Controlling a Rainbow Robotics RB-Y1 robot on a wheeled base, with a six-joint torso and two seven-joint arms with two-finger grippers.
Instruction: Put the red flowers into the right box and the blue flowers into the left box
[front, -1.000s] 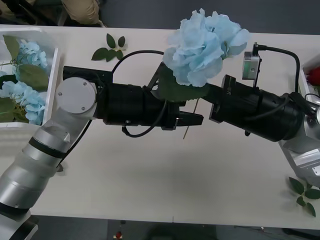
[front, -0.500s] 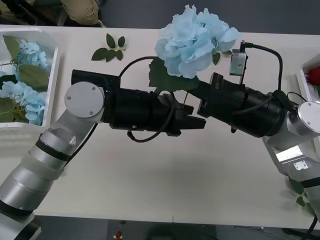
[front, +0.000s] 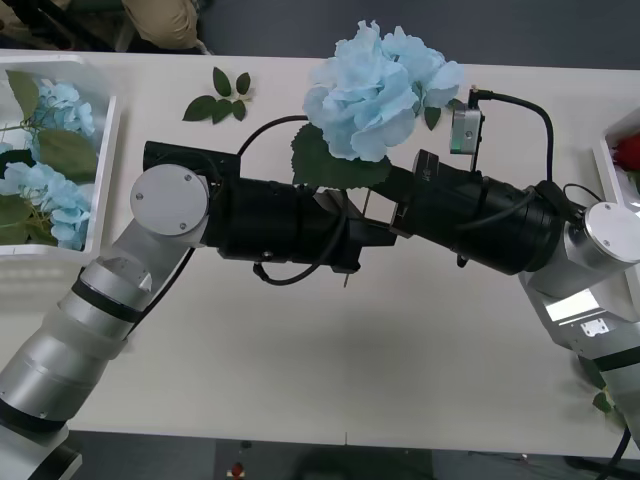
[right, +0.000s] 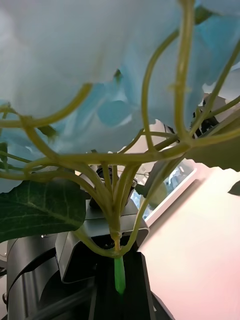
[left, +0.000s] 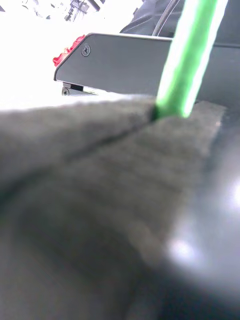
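Note:
A pale blue flower (front: 380, 85) is held up over the middle of the table, its stem (left: 187, 55) pointing down. My left gripper (front: 362, 232) reaches in from the left and is shut on the stem, which is pinched between its black pads (left: 100, 165). My right gripper (front: 388, 215) meets it from the right, shut on the same stem just under the head (right: 75, 60). The left box (front: 105, 170) holds other blue flowers (front: 50, 190). A red flower (front: 628, 150) lies in the right box (front: 606, 165) at the far right edge.
A loose green leaf sprig (front: 220, 100) lies near the table's far edge, left of the flower. Another sprig (front: 610, 385) lies near the front right corner. Bare table stretches in front of both arms.
The right arm has carried the blue flower a little to the left, toward the left arm. The left gripper's fingers, open under the stem before, have closed on it.

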